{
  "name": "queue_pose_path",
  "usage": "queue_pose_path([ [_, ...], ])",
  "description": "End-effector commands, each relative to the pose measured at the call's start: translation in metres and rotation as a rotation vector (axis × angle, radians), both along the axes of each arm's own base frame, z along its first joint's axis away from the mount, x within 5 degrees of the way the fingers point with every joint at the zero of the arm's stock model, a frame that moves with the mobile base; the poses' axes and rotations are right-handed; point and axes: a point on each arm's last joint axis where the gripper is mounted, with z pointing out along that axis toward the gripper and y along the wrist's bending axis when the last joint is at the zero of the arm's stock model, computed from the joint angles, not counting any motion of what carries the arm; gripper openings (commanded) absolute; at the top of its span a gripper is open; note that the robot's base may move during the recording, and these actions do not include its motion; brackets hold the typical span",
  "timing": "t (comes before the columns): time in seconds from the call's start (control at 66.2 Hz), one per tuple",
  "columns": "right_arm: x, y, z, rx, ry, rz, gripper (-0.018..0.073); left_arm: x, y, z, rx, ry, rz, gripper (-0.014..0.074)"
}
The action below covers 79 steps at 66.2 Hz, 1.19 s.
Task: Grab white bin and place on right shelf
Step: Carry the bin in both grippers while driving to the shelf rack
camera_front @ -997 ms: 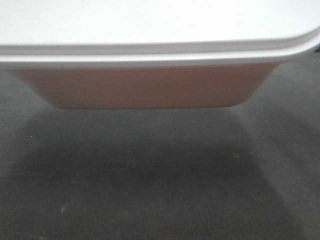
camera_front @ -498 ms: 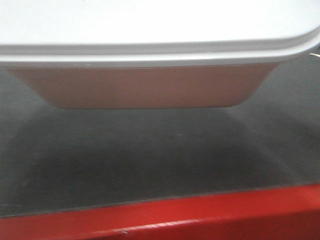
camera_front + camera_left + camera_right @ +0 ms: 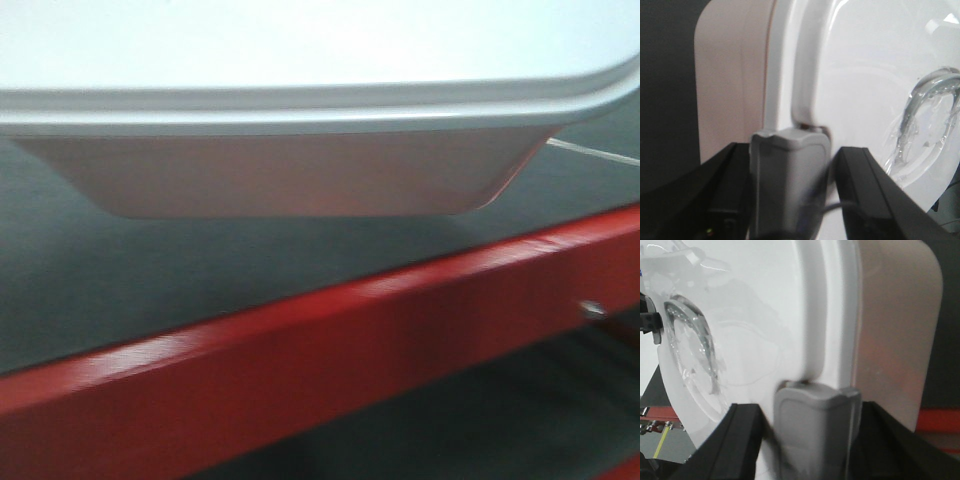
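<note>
The white bin [image 3: 300, 175] fills the top of the front view, its white lid rim above the pinkish translucent body, held off the dark surface [image 3: 150, 280] below it. My left gripper [image 3: 792, 150] is shut on the grey latch [image 3: 790, 175] at one end of the bin [image 3: 850, 75], a black finger on each side. My right gripper [image 3: 812, 407] is shut on the grey latch [image 3: 815, 430] at the other end of the bin [image 3: 765, 315]. The recessed handle [image 3: 920, 120] shows in the lid. The right shelf is out of view.
A red frame rail [image 3: 300, 360] runs diagonally across the lower front view, close under the bin, with dark space beneath it. A pale line [image 3: 600, 152] crosses the dark surface at right. Red frame parts also show in the right wrist view [image 3: 940, 430].
The red rail came in at the bottom edge and has risen into a diagonal across the lower view. The bin stays fixed in the view, still gripped.
</note>
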Motion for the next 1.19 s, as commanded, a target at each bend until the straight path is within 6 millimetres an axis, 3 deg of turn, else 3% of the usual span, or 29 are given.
queue_pose_path([
  [0.0,-0.0243,0.0194,0.0360,0.246,-0.040,0.204,0.0318,-0.0104,-0.0139,0.0233,-0.155,-0.035,-0.076,0.0176],
  [1.178,-0.0243,0.0194,0.0360,0.246,-0.040,0.204,0.0318,-0.0104,-0.0139,0.0233,-0.155,-0.035,-0.076,0.0176],
])
